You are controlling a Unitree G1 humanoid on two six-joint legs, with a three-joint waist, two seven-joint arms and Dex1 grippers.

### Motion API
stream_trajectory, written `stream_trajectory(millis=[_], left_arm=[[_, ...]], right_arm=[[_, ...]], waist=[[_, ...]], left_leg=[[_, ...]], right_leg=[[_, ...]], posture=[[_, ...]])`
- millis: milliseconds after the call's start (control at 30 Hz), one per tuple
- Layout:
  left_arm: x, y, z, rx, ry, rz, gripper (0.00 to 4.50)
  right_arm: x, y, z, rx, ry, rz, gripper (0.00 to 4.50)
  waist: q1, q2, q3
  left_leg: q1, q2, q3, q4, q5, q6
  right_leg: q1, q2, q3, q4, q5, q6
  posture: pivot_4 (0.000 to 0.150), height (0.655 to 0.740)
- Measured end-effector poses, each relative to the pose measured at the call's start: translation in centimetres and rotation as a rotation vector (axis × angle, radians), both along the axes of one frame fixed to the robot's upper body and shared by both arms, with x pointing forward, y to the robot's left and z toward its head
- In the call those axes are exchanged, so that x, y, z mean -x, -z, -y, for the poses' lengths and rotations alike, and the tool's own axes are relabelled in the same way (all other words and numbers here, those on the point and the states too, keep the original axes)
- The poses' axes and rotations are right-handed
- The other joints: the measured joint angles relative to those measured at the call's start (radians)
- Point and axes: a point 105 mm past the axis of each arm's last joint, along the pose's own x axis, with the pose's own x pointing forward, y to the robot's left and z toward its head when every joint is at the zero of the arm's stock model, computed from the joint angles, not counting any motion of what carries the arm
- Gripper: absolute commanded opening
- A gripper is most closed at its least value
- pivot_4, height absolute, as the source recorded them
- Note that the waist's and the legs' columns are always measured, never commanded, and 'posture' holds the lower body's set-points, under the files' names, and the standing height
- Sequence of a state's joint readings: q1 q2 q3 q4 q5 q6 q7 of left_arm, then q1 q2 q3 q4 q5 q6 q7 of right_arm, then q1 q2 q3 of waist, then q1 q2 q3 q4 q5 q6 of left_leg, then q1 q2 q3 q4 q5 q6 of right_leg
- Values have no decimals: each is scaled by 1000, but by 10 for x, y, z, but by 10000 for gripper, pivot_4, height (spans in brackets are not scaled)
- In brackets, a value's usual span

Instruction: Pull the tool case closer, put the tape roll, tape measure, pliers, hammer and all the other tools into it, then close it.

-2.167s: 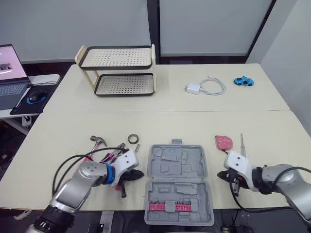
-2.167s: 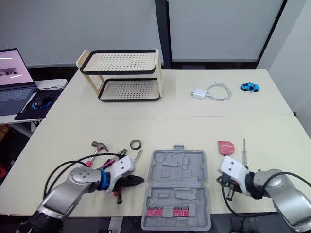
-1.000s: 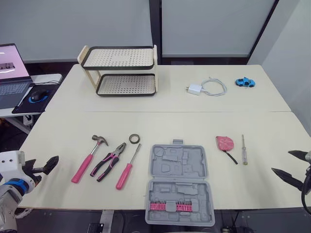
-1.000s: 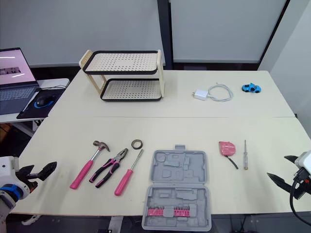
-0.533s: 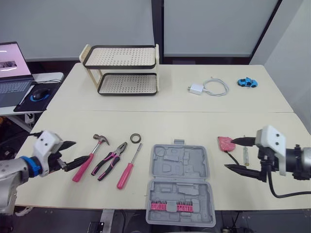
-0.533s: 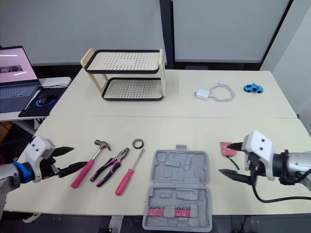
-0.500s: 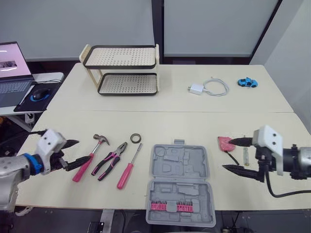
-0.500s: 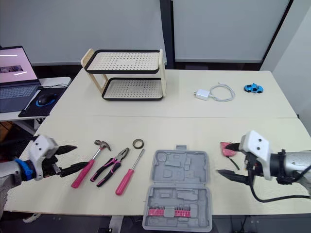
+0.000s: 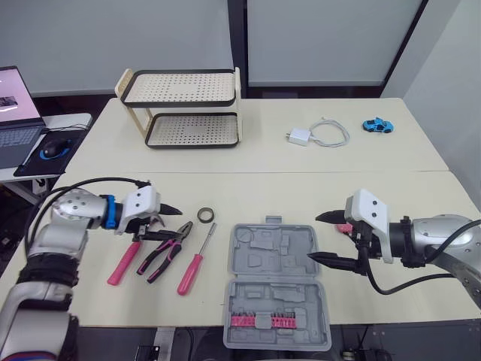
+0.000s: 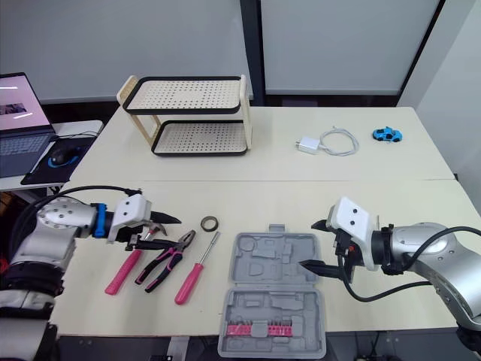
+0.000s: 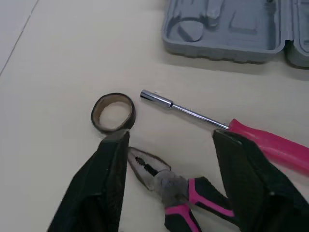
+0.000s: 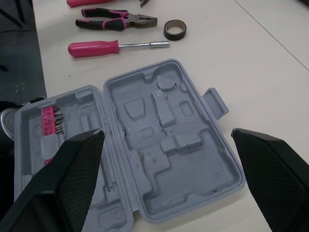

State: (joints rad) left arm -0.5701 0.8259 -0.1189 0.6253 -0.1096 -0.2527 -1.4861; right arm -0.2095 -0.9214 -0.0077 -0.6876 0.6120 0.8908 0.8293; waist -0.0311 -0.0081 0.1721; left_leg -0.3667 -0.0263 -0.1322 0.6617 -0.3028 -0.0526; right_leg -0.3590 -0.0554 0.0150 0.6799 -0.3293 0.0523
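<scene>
The grey tool case (image 9: pixel 274 280) lies open near the table's front edge, with pink bits in its front half. Left of it lie a pink-handled screwdriver (image 9: pixel 194 263), pink-and-black pliers (image 9: pixel 160 253), a pink hammer (image 9: pixel 120 262) and a dark tape roll (image 9: pixel 205 215). My left gripper (image 9: pixel 171 224) is open low over the hammer's head, which it hides, and the pliers' jaws (image 11: pixel 154 174) lie between its fingers. My right gripper (image 9: pixel 313 238) is open wide at the case's right edge (image 12: pixel 164 145). A bit of the red tape measure (image 9: pixel 344 226) shows behind it.
A two-tier perforated rack (image 9: pixel 184 109) stands at the back left. A white charger with cable (image 9: pixel 319 135) and a blue toy car (image 9: pixel 377 125) lie at the back right. A laptop (image 9: pixel 15 113) and mouse (image 9: pixel 52 148) sit on a side table at the left.
Both arms have swung inward. The left gripper has moved right, onto the hammer head and pliers. The right gripper has moved left, from the tape measure to the case's right edge.
</scene>
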Motion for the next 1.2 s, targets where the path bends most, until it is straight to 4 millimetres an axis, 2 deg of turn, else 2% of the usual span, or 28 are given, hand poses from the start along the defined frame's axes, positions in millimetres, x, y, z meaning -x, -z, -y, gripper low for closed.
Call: stream_trajectory(millis=[100,267,500,633,767,867,1067,1200], left_arm=[[-10,8,15,-24,50,0,26211],[-26,11,25,-88,73,25,26211],[-38,16,26,-167,58,34,26211],[-40,24,30,-186,58,22,26211],[-46,24,35,-200,51,43,26211],[-48,27,36,-239,51,49,20413],[-47,37,35,-295,59,29,912],[-48,38,37,-309,66,50,153]], right_arm=[[-2,-2,-6,-13,9,21,45000],[-2,-1,-10,-6,22,25,45000],[1,2,-11,-4,35,18,45000],[2,3,-11,-6,39,16,45000],[4,3,-13,-14,31,9,45000],[5,3,-13,-17,28,5,45000],[5,3,-13,-15,37,-2,45000],[6,3,-13,-17,39,-3,45000]], waist=[[0,0,0],[-2,-1,1],[-4,-1,0],[-3,-2,0],[-4,-2,0],[-4,-2,0],[-4,-2,0],[-3,-2,0]], left_leg=[[0,-1,0,0,0,0],[-2,-1,-1,1,0,0],[-12,-2,-1,4,2,-3],[-14,-2,-1,5,2,-3],[-14,-2,-1,5,2,-3],[-14,-2,-1,5,2,-3],[-14,-3,-1,5,2,-3],[-13,-3,-1,5,2,-3]], right_leg=[[0,0,0,0,0,0],[-2,0,0,1,0,0],[-14,0,-1,5,0,0],[-14,0,-1,5,0,0],[-14,0,-2,5,0,0],[-14,0,-1,5,0,0],[-15,0,-2,7,0,0],[-15,0,-2,8,0,0]], posture=[[1500,7400],[1500,7400],[1500,7400],[1500,7400],[1500,7400],[1500,7400],[1500,7400],[1500,7400]])
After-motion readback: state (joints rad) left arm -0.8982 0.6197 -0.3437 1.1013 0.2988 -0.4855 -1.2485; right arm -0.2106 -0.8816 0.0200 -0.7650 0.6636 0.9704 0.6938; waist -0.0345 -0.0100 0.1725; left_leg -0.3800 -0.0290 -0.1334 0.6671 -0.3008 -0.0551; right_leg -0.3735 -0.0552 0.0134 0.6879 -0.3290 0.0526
